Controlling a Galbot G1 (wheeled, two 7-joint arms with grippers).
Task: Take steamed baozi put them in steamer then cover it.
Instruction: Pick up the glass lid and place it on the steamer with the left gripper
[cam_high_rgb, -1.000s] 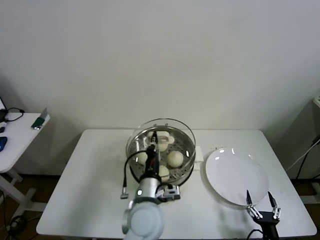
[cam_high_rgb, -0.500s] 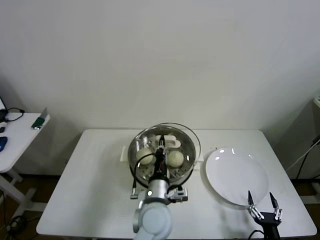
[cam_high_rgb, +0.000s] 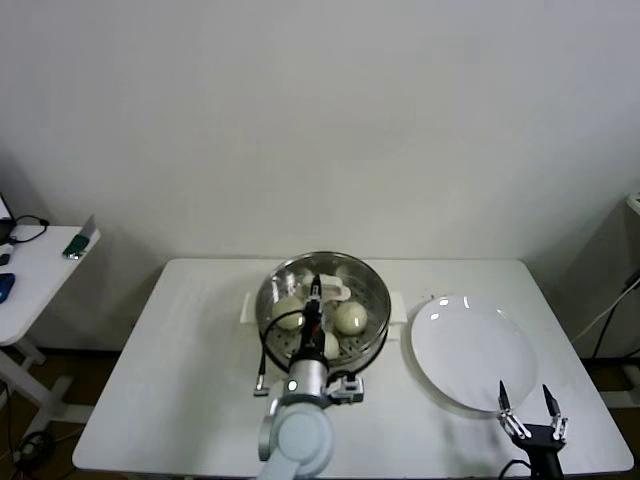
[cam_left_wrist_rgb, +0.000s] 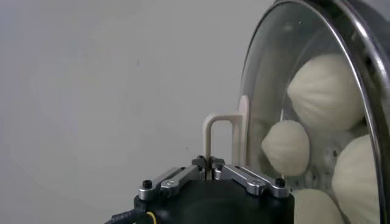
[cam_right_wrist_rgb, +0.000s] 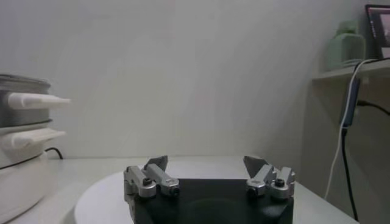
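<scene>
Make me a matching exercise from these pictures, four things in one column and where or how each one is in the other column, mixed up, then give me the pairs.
Things
1. glass lid
2. steamed baozi
3. white plate
4. right pincer

Places or states
A. open, by the table's front edge near the plate
B. bare, on the table beside the steamer
C. over the steamer, its white handle gripped by the shut left pincer
D. inside the steamer basket, seen through the glass

Pairs: 1-C, 2-D, 3-B, 4-A
</scene>
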